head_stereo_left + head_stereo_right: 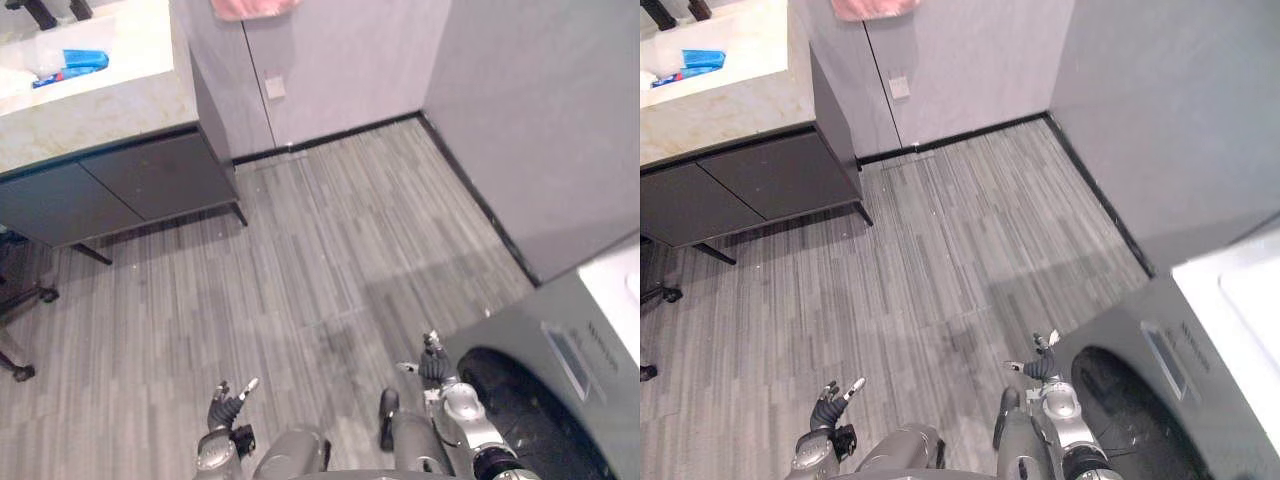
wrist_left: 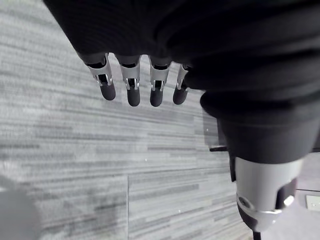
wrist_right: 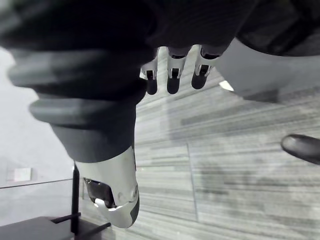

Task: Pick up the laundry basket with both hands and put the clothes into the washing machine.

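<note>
On grey plank floor (image 1: 330, 250), dark cabinet (image 1: 120, 185) left, washing machine (image 1: 540, 400) right

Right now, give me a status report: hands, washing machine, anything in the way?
Left hand open, right hand open, both holding nothing. Washing machine close beside right hand. Cabinet stands ahead, to the left.

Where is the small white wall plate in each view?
Left eye view: white wall plate on the far wall, right of the dark cabinet.
Right eye view: same place, right of that cabinet.
Left wrist view: likely the plate just past the left hand's thumb.
Right wrist view: on pale wall beside the right hand's thumb.
Shared landmark: the grey striped floor.
</note>
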{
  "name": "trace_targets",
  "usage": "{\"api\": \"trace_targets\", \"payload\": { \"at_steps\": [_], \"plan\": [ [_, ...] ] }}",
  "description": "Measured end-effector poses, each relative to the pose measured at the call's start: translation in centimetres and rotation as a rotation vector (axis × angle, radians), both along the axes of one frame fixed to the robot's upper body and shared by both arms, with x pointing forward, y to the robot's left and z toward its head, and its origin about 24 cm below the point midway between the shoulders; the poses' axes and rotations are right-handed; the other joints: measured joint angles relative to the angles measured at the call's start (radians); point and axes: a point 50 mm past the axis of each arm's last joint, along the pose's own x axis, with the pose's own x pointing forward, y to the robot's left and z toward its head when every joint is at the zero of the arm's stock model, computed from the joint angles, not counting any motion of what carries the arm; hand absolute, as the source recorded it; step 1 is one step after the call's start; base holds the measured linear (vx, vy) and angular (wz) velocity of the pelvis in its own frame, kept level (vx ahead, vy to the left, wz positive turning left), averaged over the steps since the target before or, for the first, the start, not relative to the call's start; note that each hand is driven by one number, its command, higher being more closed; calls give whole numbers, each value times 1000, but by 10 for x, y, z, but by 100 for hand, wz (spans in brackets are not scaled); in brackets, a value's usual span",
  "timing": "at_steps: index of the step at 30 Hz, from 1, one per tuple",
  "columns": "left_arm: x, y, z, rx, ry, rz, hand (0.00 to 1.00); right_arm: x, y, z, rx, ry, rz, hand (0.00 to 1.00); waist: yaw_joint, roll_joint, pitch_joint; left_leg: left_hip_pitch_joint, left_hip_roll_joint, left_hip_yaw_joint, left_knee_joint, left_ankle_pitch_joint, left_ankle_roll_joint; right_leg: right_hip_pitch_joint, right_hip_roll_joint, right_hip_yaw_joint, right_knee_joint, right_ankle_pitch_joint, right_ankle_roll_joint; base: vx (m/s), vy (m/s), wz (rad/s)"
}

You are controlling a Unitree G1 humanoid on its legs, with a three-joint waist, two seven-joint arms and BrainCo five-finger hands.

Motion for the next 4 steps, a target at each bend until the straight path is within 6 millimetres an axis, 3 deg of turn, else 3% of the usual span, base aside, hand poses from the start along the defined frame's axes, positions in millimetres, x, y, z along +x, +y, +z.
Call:
{"api": "trace_targets", "payload": {
  "at_steps": [2,4],
  "plan": [
    [9,-1,3,2,-23,-10,0,3,-5,2,0,-11,-28,0,-2,-4,11,-4,14,18,-186,-31,-41,43,-22,-15,-14,-1,2,261,30,27],
    [13,-2,5,11,-31,-27,0,0,-10,1,-4,-5,-44,0,-6,6,11,23,6,27,-471,21,-86,78,-39,-32,-14,-29,44,175,79,19]
  ]
}}
